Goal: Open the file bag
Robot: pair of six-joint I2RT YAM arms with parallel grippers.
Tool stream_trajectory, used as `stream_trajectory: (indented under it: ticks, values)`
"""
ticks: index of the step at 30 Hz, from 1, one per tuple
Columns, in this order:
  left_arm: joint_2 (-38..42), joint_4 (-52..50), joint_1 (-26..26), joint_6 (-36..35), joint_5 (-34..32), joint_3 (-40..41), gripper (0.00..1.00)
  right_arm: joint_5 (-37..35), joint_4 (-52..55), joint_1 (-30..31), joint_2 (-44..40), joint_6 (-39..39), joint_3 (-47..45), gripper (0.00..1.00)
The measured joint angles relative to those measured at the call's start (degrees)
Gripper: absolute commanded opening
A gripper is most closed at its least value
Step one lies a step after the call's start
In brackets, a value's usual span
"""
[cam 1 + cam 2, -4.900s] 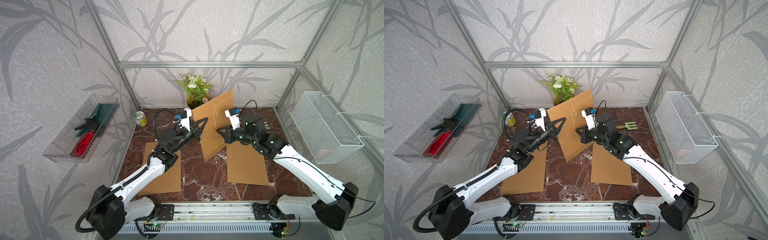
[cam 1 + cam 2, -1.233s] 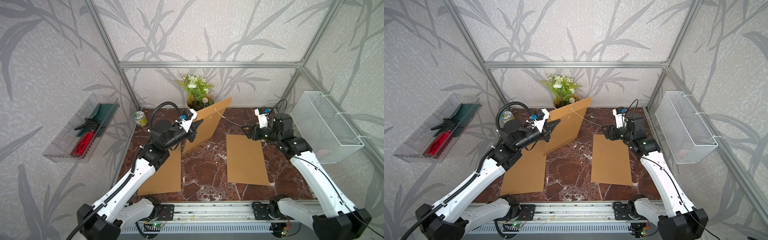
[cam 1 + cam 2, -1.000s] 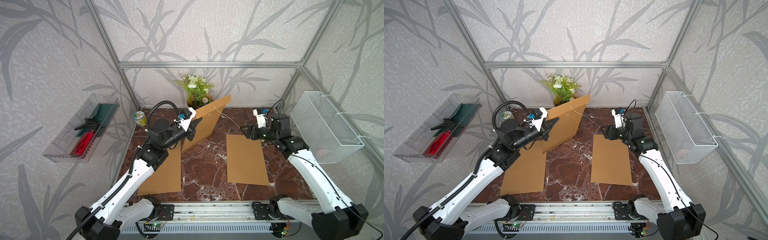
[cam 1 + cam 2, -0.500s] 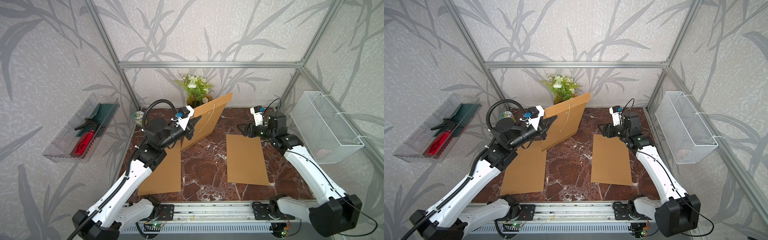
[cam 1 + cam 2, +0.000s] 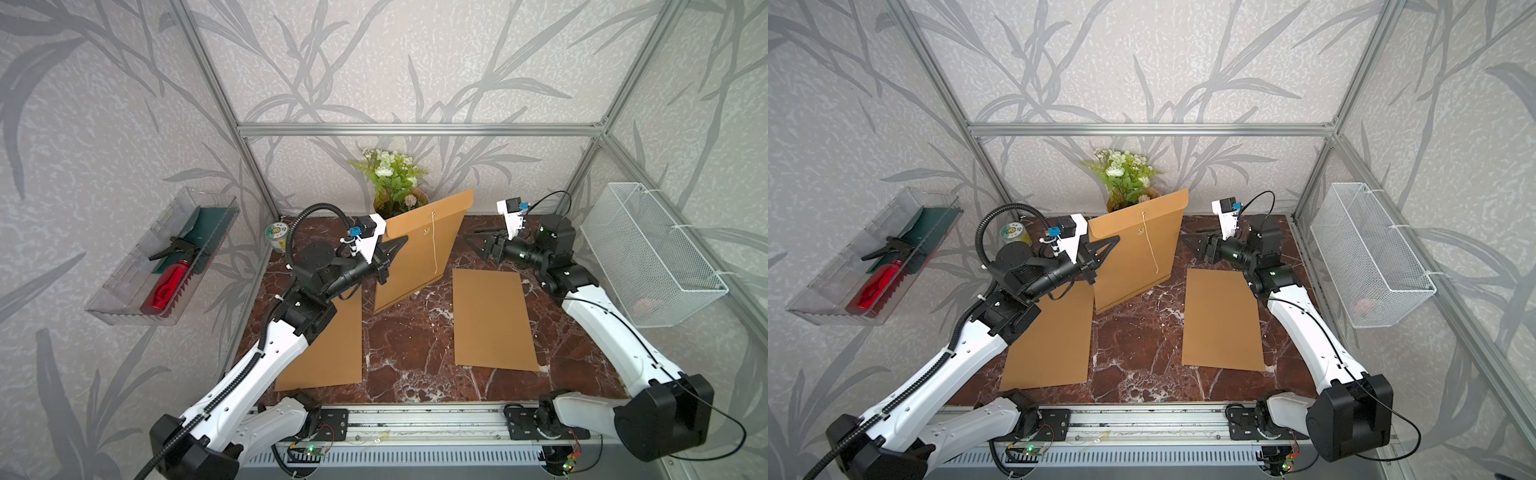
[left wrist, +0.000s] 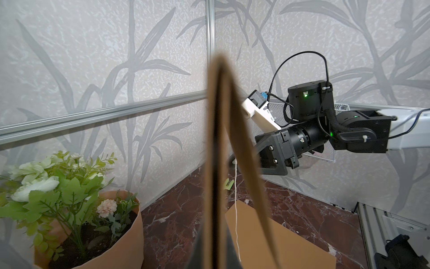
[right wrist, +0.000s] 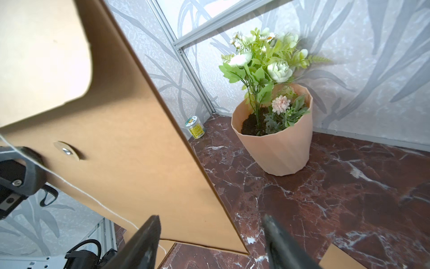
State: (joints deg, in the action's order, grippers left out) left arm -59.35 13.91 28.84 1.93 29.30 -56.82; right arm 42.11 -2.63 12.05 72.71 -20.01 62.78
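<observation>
The left fingers (image 5: 392,247) pinch the file bag's (image 5: 415,257) side edge; right fingers (image 7: 142,244) gape wide, clear of it.

In the right wrist view the frame cut off the top of the bag (image 7: 116,116) and the roots of the fingers (image 7: 144,242) of the right claw (image 7: 210,219). In the left wrist view the bag stood edge-on and blurred, covering that claw's fingertips. The left claw (image 6: 215,242) pinching it was a dark blur at the frame's edge. A small green thing (image 6: 229,184) behind the bag was half hidden. In both top views the bag hid most of the pot (image 5: 1112,204). The pink thing (image 5: 643,306) in the basket (image 5: 665,232) right of the bag was too small to name.
</observation>
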Motion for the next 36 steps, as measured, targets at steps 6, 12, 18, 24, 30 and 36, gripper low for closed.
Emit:
stream_trajectory:
  ticks: [6, 12, 18, 24, 30, 36]
  values:
    - [-0.04, 2.21, 0.0, 2.97, 1.38, 1.29, 0.0, 1.53, -4.37, 0.0, 2.23, -2.58, 0.02, 0.71]
    - [-0.09, 2.64, 0.02, 4.35, 2.49, 1.6, 0.0, 2.51, -7.58, 0.0, 4.81, -4.94, 0.7, 0.71]
    - [-0.11, 2.99, 0.09, 4.81, 3.23, 2.03, 0.0, 3.41, -10.21, 0.0, 5.99, -6.91, 2.43, 0.71]
    - [-0.22, 3.02, 0.24, 5.18, 3.61, 2.23, 0.0, 4.5, -11.74, 0.0, 6.82, -8.07, 5.01, 0.71]
    - [-0.63, 2.89, 0.48, 5.16, 3.67, 2.23, 0.0, 5.55, -13.07, 0.0, 6.86, -8.92, 6.27, 0.71]
    - [-0.85, 2.49, 0.79, 5.11, 3.65, 2.25, 0.0, 6.45, -13.9, 0.0, 6.62, -9.22, 6.27, 0.71]
